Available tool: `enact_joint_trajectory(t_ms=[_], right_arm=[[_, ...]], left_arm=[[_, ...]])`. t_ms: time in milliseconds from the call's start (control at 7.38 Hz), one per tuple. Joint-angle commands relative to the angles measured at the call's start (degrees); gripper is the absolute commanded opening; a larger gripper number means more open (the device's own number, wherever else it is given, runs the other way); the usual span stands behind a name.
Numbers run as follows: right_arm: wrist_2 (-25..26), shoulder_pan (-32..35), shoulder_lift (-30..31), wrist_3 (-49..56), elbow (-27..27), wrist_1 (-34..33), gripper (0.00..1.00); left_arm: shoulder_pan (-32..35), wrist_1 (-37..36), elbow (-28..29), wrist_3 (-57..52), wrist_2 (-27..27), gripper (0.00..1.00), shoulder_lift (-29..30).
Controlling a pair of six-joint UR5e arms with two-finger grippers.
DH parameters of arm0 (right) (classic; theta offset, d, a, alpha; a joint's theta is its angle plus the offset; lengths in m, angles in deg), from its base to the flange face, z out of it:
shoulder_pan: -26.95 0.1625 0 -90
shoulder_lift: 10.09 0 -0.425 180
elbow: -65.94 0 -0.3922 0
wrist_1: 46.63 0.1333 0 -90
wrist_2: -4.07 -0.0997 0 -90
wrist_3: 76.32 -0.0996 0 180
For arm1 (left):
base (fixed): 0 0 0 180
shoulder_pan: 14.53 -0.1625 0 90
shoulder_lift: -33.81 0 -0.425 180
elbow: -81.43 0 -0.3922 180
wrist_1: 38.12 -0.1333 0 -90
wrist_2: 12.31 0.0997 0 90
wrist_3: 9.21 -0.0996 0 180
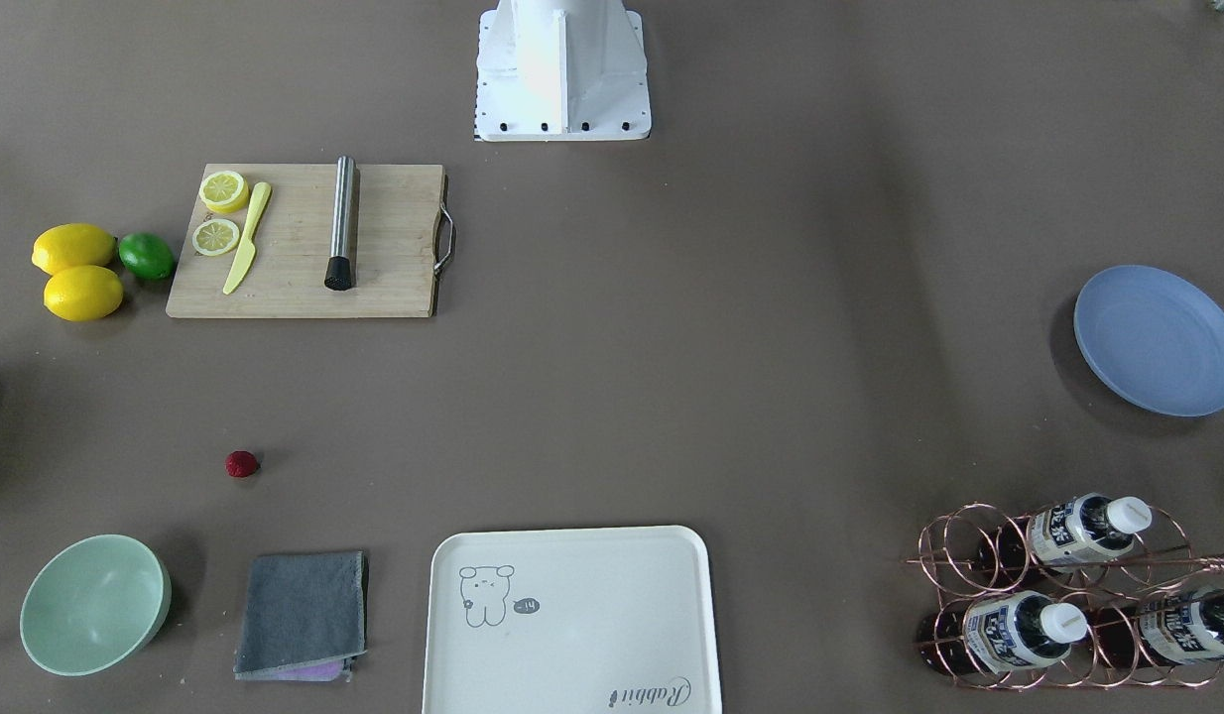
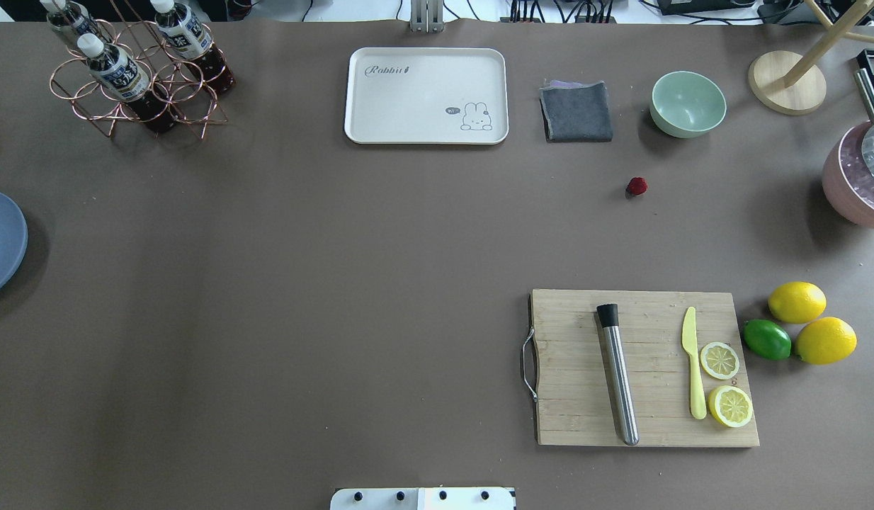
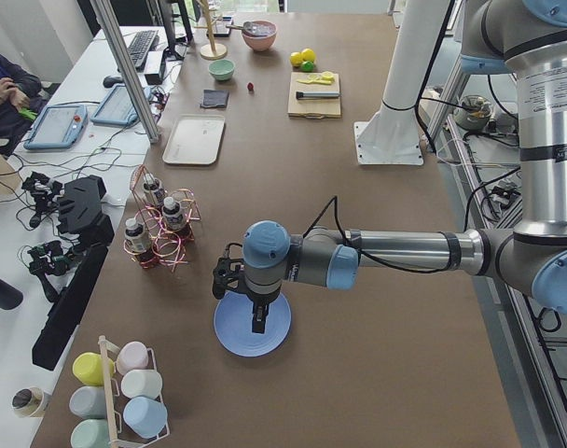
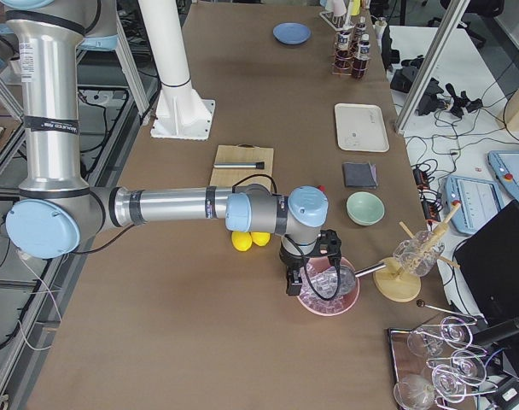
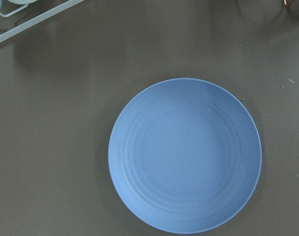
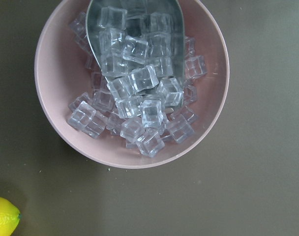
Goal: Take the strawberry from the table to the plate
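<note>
Plate: the plate point(image 5: 185, 155) fills the left wrist view, bare, straight below the left fingers.
Ice bowl: a pink bowl point(image 6: 131, 83) of ice cubes with a metal scoop point(image 6: 134, 29) lies straight below the right fingers.
Left gripper: the left gripper point(image 3: 255, 308) hangs over the plate at the table's point(image 2: 302, 283) left end; it shows only in a side view, so I cannot tell how wide it stands or whether it holds anything.
Right gripper: the right gripper point(image 4: 309, 278) hangs over the pink bowl at the other end; likewise I cannot tell its spread or any hold.
Strawberry: the strawberry point(image 2: 637, 186) sits on the table, apart from everything, between the grey cloth point(image 2: 576, 112) and the board point(image 2: 642, 368), near the green bowl point(image 2: 688, 103).
Key relation: judged from the overhead view, the berry lies inward along the table from the right fingers and well apart from the left ones, so the right arm is the nearer.
Axis: roundish; no clear long axis.
Progress: nothing picked yet; the carry would cross nearly the whole table.
</note>
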Motion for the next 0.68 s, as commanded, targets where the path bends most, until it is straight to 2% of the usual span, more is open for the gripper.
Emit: enact_joint_trajectory(t_ms=[0,407,542], right_arm=[[0.0,0.0,0.0,0.0,0.4,0.0,1.0],[-0.2,0.0,-0.1,0.0,0.9,-0.1,1.0],[-0.3,0.0,-0.1,-0.1,0.9,-0.1,1.0]], left_arm=[[0.2,-0.1,-0.1,0.0,0.0,0.98,-0.2],[0.4,0.7,-0.8,0.0,0.0,0.98,0.8],[0.5,6.0,0.0,0.1,-0.1,0.98,1.0]])
